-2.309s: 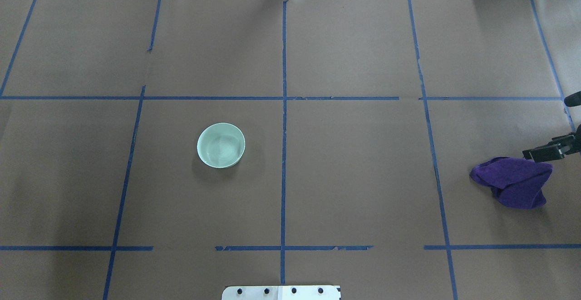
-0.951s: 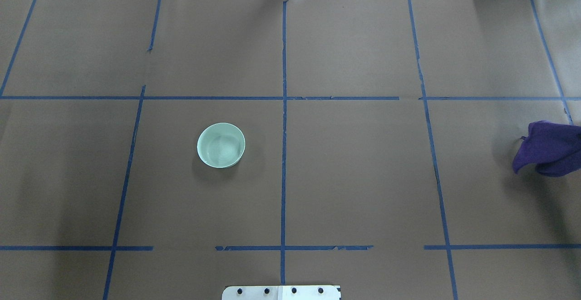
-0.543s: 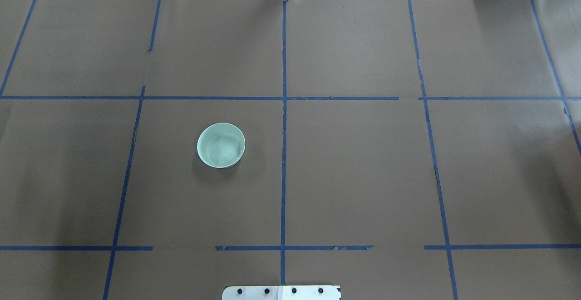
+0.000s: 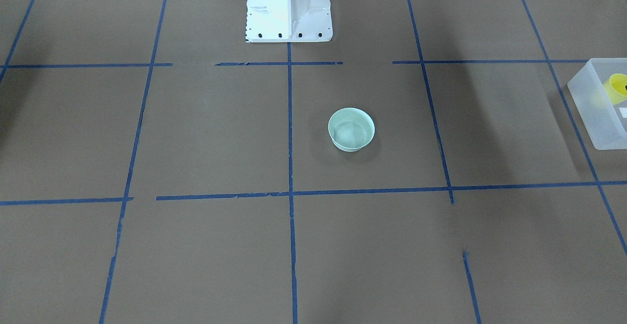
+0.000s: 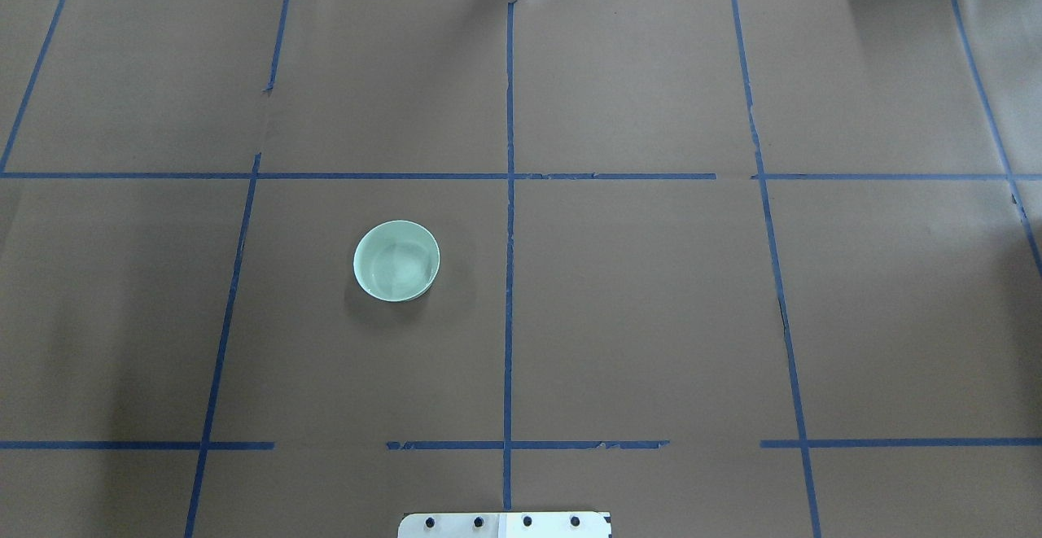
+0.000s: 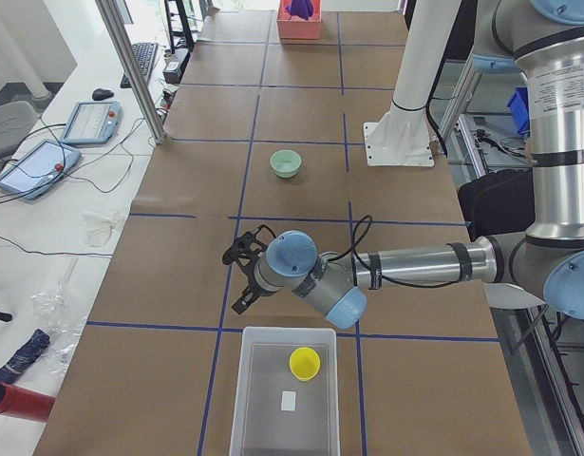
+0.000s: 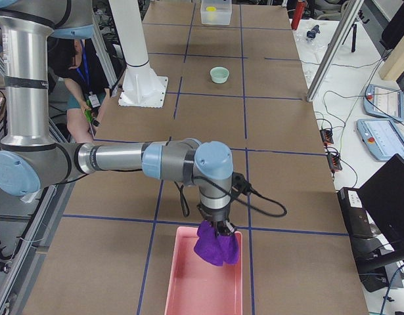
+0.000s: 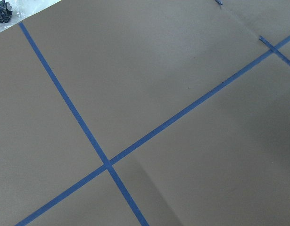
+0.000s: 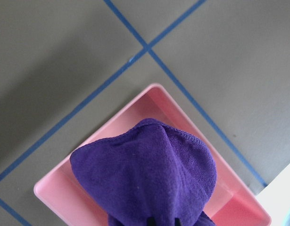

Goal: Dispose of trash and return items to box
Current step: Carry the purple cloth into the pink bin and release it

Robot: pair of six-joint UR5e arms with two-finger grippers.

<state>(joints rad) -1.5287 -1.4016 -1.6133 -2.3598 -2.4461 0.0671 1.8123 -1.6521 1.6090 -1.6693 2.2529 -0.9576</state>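
Note:
The small yellow cup (image 6: 305,363) lies inside the frosted white box (image 6: 282,404) at the table's left end; both also show in the front view, the cup (image 4: 618,87) and the box (image 4: 595,113). My left gripper (image 6: 238,280) hovers over the table just beyond the box; it is open. My right gripper (image 7: 221,228) is opening to release a purple cloth (image 9: 145,174) hanging over a pink tray (image 9: 55,193) at the table's right end.
A pale mint bowl (image 5: 396,260) stands upright left of the table's centre line; it also shows in the front view (image 4: 351,129). The robot's white base (image 4: 288,5) stands at the near edge. Blue tape lines grid the brown table.
The purple cloth was lifted off the table's right side and carried out past the right edge of the overhead view. The bowl has not moved.

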